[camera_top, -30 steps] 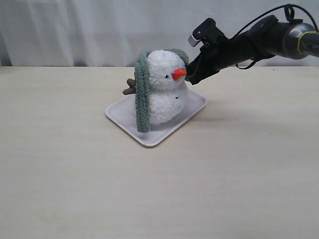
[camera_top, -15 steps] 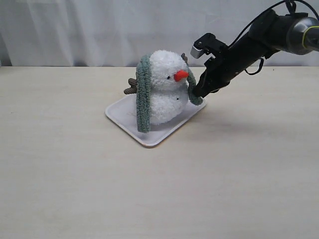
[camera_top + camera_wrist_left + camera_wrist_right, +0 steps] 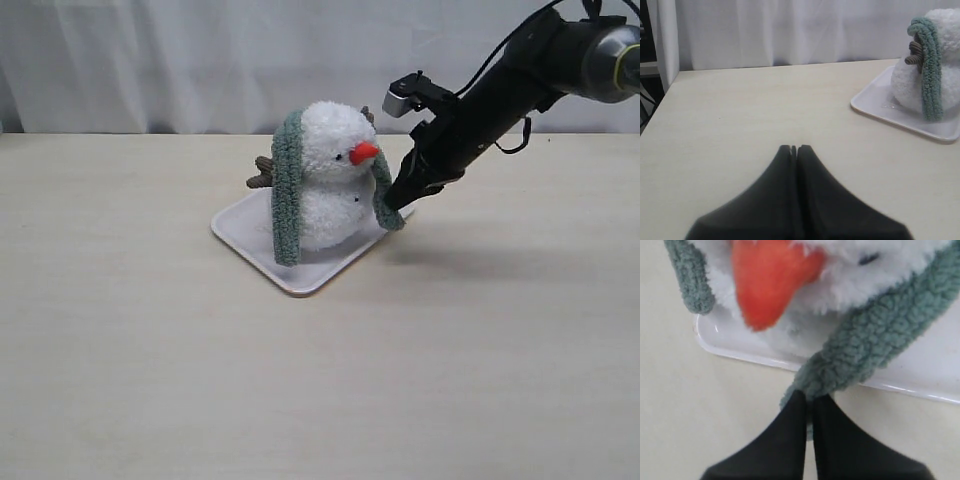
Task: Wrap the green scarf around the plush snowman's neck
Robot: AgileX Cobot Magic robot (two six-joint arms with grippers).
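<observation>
The right gripper point(image 3: 397, 198) has sunk lower beside the plush snowman point(image 3: 330, 195), pinching the green scarf point(image 3: 287, 190) by its end. The scarf's middle is hidden behind the head, and the left gripper point(image 3: 794, 148) is pressed together, empty, well apart from the snowman.

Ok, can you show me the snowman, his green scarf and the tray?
plush snowman point(image 3: 335, 180), exterior view, white front just under the head.
green scarf point(image 3: 287, 195), exterior view, long strip hanging at its side.
tray point(image 3: 238, 228), exterior view, bare corner.
</observation>
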